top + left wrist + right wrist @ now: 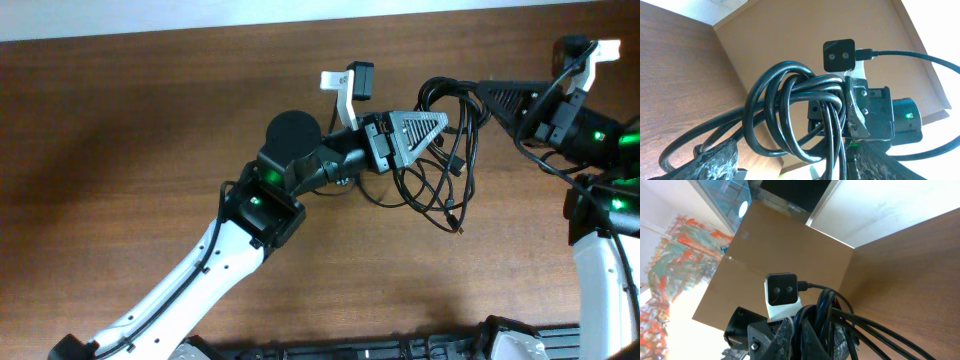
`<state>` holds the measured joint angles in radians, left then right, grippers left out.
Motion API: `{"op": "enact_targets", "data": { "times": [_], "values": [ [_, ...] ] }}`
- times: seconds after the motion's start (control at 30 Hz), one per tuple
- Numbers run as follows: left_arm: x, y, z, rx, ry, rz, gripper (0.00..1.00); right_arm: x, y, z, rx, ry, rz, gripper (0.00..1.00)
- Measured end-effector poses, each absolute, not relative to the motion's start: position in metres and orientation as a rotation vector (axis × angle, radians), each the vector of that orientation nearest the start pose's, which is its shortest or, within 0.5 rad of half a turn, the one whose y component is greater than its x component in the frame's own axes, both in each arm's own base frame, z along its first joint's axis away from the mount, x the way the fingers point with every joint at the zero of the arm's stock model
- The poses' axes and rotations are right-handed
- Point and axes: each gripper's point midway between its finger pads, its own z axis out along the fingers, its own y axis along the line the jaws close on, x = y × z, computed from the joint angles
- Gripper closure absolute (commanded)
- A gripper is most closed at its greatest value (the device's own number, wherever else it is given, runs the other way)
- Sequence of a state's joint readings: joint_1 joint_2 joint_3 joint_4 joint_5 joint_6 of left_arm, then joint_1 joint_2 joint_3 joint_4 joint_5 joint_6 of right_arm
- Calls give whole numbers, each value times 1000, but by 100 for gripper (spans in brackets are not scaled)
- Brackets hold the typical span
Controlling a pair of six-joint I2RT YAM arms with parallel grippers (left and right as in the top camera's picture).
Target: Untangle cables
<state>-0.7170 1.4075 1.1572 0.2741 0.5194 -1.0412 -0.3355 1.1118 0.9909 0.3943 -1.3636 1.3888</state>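
Observation:
The cables (452, 185) are a tangle of thin black cords lifted off the wooden table (120, 150), with loops drooping to a small plug (456, 222). My right gripper (476, 96) reaches in from the right and is shut on the top of the bundle. In the right wrist view the cords (890, 330) pass between its fingers (807, 330). My left gripper (438, 135) points right into the tangle. Its jaws stand apart in the left wrist view, with the looped cords (785, 100) hanging between the two fingers (715, 160). My right gripper (862, 107) shows there behind the loops.
The left arm (250, 205) crosses the table from the lower left; the right arm (600, 140) stands at the right edge. Black equipment (400, 345) lines the near edge of the table. A brown board wall (790, 35) rises at the left and right ends of the table.

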Motion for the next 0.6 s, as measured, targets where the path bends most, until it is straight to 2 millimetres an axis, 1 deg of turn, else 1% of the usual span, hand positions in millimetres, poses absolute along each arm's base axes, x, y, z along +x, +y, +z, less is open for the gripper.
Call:
{"op": "enact_targets", "data": {
  "times": [0.13, 0.3, 0.37, 0.43, 0.47, 0.53, 0.6],
  "values": [
    [285, -362, 377, 189, 1846, -1717, 34, 299, 75, 410, 72, 1786, 1667, 96],
    [286, -362, 375, 183, 1854, -1719, 44, 295, 92, 410, 25, 1800, 1704, 96],
    [287, -363, 372, 181, 1860, -1717, 47, 294, 95, 410, 15, 1803, 1712, 96],
    [288, -364, 371, 179, 1864, -1716, 54, 294, 95, 410, 15, 1804, 1713, 96],
    [288, -364, 371, 179, 1864, -1716, 59, 294, 95, 410, 15, 1803, 1712, 96],
    [288, -364, 370, 178, 1866, -1717, 73, 295, 95, 410, 17, 1802, 1711, 96],
    [288, -365, 369, 171, 1871, -1719, 99, 295, 95, 410, 16, 1801, 1711, 96]
  ]
}}
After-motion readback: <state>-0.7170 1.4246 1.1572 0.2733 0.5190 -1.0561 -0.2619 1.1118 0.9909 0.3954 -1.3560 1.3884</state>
